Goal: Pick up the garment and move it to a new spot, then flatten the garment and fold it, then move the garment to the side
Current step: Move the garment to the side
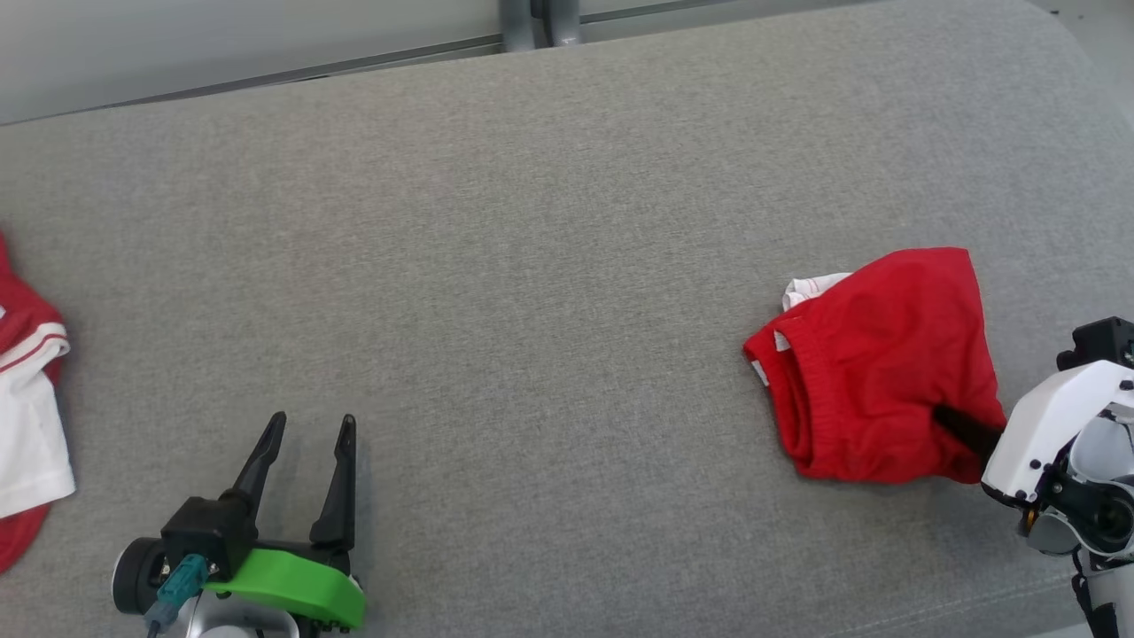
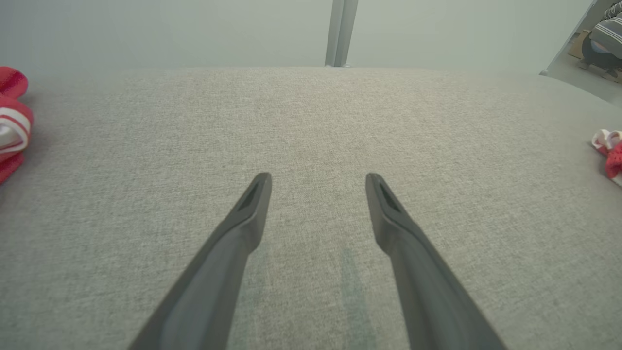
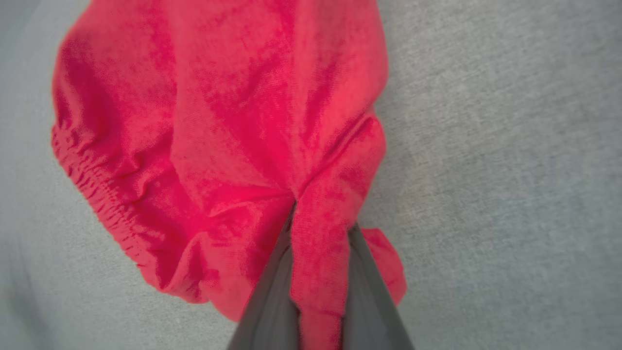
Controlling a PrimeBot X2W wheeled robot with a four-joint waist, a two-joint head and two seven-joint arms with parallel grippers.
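**Right gripper (image 3: 320, 233) clamped on our red garment (image 1: 886, 363)**

We've got a fold of it pinched between both fingers, and it lies bunched on the grey cushion (image 1: 532, 221), far right. Our left gripper (image 1: 313, 419) is spread wide, holding nothing, well apart at lower left.

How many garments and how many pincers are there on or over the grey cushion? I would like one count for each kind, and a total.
Garments: 2, the red garment and the red and white garment
Pincers: 2, the left pincer, open, and the right pincer, shut on the red garment
Total: 4
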